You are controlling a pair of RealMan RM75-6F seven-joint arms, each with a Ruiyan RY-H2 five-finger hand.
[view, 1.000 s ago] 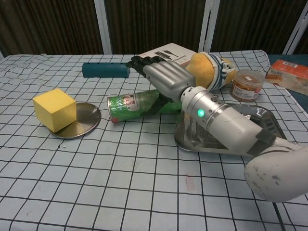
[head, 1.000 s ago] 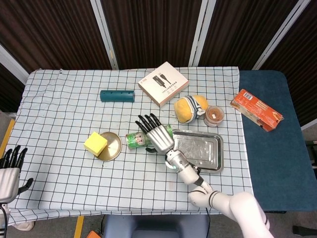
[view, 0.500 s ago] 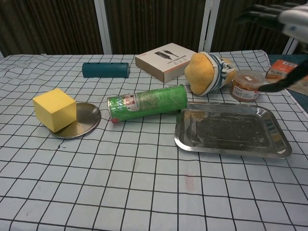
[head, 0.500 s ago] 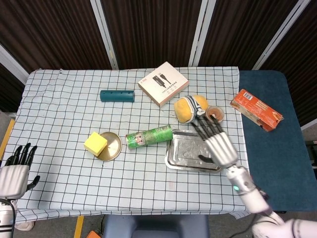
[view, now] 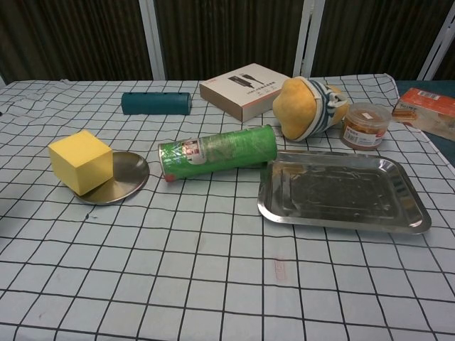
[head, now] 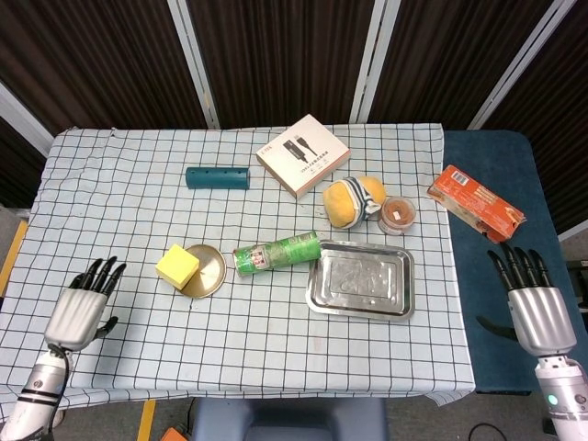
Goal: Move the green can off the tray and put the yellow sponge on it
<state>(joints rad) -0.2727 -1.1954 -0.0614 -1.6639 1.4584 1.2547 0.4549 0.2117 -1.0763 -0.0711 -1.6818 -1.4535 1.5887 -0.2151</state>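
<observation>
Green can (head: 276,253) lies on its side on the checked bench (head: 138,202), off the tray (head: 361,283), its far end just beside the tray's left rim; whether they touch is unclear. Tray holds nothing.

Yellow sponge (head: 177,266) sits on the left edge of a small round metal dish (head: 207,270), left of the can, well apart from the tray.

Left robot hand (head: 83,308) is at the bench's front-left corner, fingers spread and pointing up-table, holding nothing; it is left of and below the sponge, near but not touching it.

Right robot hand (head: 533,303) is off the bench's right edge over the blue surface, fingers spread, holding nothing, well apart from tray and can. Neither hand shows in the chest view.

Also on the bench: teal cylinder (head: 218,177), white box (head: 302,154), yellow plush toy (head: 353,200), small lidded cup (head: 397,214). Orange packet (head: 475,203) on the blue surface.
</observation>
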